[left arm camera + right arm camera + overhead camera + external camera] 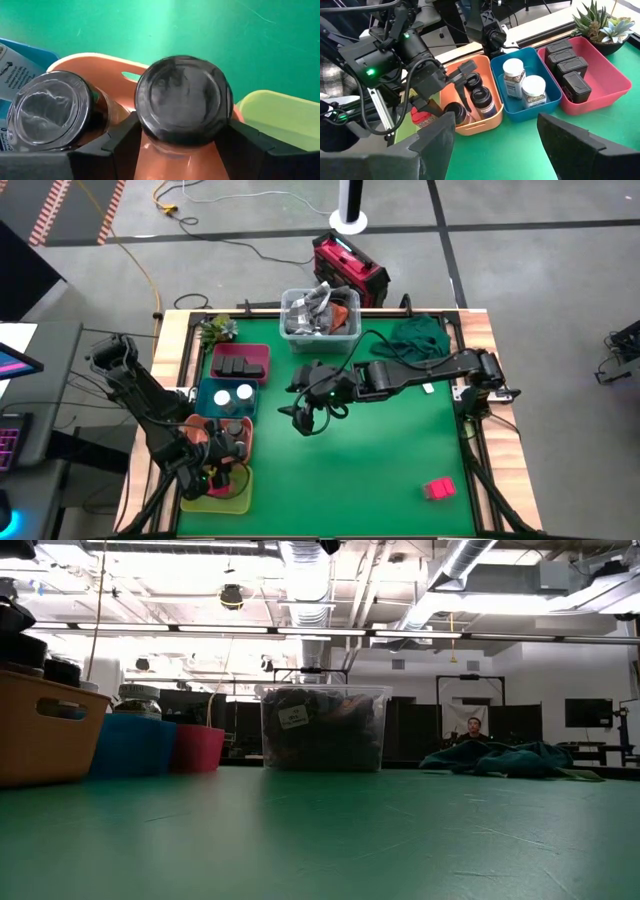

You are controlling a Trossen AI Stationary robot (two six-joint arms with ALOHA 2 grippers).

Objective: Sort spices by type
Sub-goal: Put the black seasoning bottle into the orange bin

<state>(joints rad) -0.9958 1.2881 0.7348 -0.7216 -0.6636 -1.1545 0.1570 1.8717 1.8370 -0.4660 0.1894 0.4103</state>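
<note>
Dark round jar [183,102] sits between the left pincer's fingers [125,145] over the orange tray [95,62].
Left wrist view: its glossy lid fills the gap, fingers flanking it, though contact is unclear; a second dark jar [50,117] lies beside. Right wrist view: spread right pincer [495,135] faces smooth plastic trays holding white-topped jars [513,75] and black boxes [567,67]. High view: a pink-red box [439,489] lies alone on the green surface [380,470].

Three trays are sitting side by side — beside the blue tray [540,107] holding two white-topped jars [513,76], the red tray [605,85] is carrying four black boxes [567,65]; the left gripper [465,85] is hovering over the orange tray [485,125] — dark jars [482,100] inside.
</note>
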